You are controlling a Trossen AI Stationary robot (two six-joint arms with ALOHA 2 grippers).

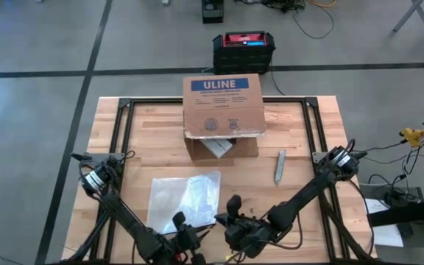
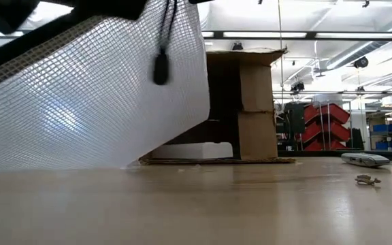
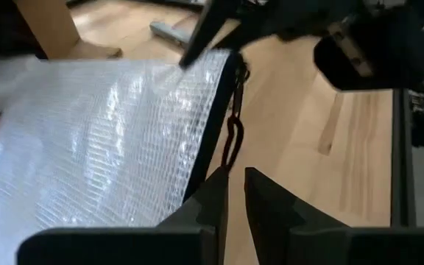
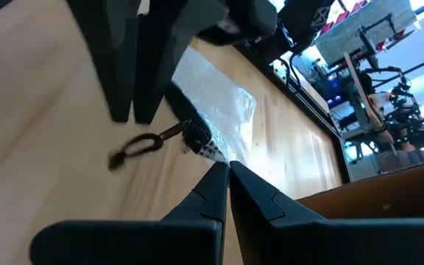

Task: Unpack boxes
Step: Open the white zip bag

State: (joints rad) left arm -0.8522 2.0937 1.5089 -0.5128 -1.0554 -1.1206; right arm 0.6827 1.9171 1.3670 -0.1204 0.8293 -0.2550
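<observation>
Left gripper (image 3: 235, 193) low at the worktop's (image 1: 300, 147) near edge, fingers parted by a narrow gap, nothing between them — black zipper pull (image 3: 232, 136) of the clear mesh pouch (image 1: 185, 199) just ahead. Right gripper (image 4: 228, 173) alongside, clamped on the pouch's corner. Cardboard box (image 1: 223, 110) well beyond both, flap open, at the far side — a grey tool (image 1: 280, 166) nearer, toward the right.

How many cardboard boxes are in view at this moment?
1. The box stands at the table's far edge, middle, its open side facing the arms, something white inside. Others could be hidden behind it.
</observation>
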